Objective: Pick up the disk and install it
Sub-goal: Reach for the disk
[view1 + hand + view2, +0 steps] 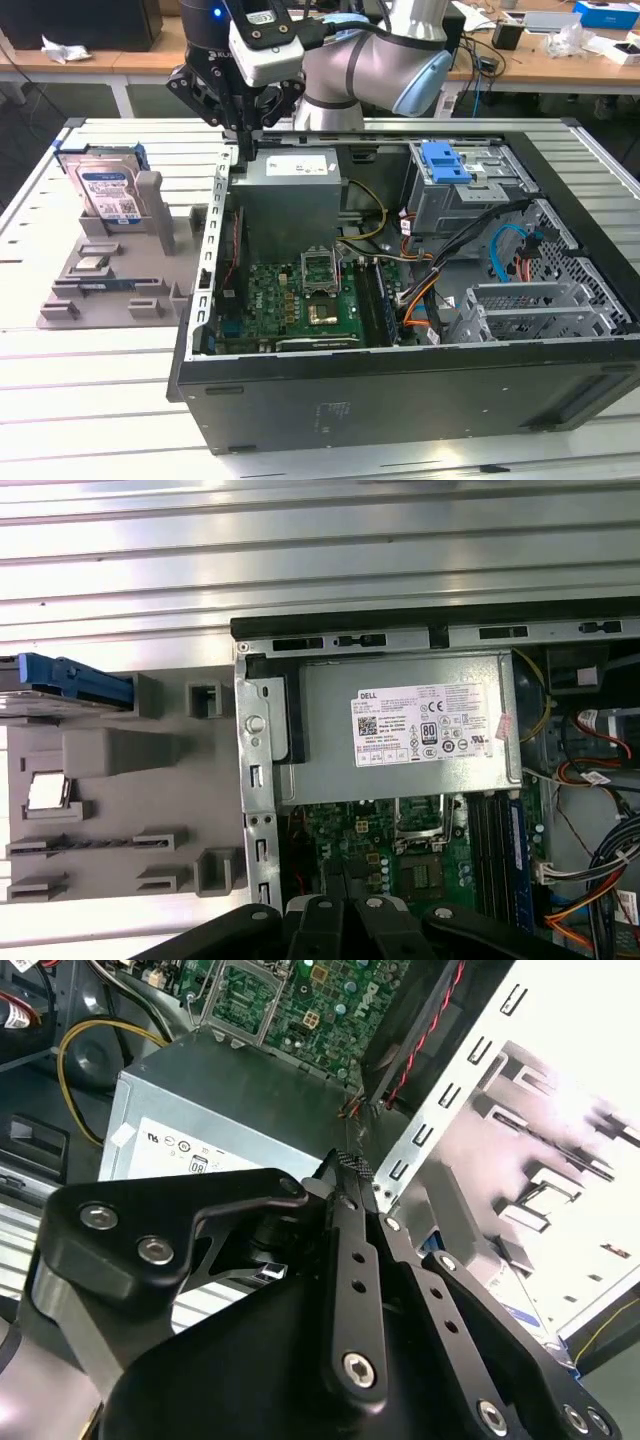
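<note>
**Q:** Where is the disk?

**A:** The flat silver rectangular hard drive [108, 190], with a white-and-blue label and a blue plastic frame, stands on edge in a grey plastic fixture [110, 285]. The fixture sits on the slatted metal table [90, 400], towards the table's corner at the exterior view's upper left. The drive's label side faces the exterior camera. In the first wrist view the drive [65, 678] appears edge-on as a thin strip, its top edge running in line towards the computer's side wall.

**Q:** And the arm?

**A:** The black two-finger gripper [243, 135] hangs over the corner of the open black computer case [400, 410], above the grey metal power supply box [290, 190]. In the second wrist view its fingertips [347, 1165] look pressed together, with nothing between them.

**Q:** Which way does the drive lie from it?

**A:** It is off to the exterior view's left, beyond the case wall and lower down.

**Q:** How much room is there?

**A:** The space above the drive is open. A grey fixture post [150, 200] stands just beside it on the case side. The fixture sits right beside the case.
</note>
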{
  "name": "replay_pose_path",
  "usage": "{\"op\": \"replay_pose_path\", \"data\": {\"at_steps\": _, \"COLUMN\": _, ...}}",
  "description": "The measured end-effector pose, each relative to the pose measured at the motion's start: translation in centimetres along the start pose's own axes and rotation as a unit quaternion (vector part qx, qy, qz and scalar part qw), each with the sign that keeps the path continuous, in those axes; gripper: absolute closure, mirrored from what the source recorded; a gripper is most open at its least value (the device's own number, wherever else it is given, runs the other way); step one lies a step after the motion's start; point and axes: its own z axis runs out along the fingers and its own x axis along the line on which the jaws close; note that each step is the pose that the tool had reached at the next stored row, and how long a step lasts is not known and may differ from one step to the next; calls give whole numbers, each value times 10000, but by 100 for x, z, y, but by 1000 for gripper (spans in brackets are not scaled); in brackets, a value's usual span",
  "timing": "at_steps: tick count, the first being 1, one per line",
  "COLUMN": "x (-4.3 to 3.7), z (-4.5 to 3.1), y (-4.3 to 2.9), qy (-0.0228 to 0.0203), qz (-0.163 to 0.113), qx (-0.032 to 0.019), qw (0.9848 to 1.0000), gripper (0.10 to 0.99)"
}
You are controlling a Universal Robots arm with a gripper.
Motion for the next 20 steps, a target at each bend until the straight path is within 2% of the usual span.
{"op": "replay_pose_path", "data": {"at_steps": 2, "x": 15, "z": 0, "y": -2, "qy": 0, "qz": 0, "qx": 0, "qw": 10000, "gripper": 980}}
{"op": "replay_pose_path", "data": {"at_steps": 5, "x": 102, "z": -3, "y": -8, "qy": 0, "qz": 0, "qx": 0, "qw": 10000, "gripper": 980}}
{"op": "replay_pose_path", "data": {"at_steps": 9, "x": 170, "z": -4, "y": -13, "qy": 0, "qz": 0, "qx": 0, "qw": 10000, "gripper": 980}}
{"op": "replay_pose_path", "data": {"at_steps": 20, "x": 289, "z": -8, "y": -22, "qy": 0, "qz": 0, "qx": 0, "qw": 10000, "gripper": 980}}
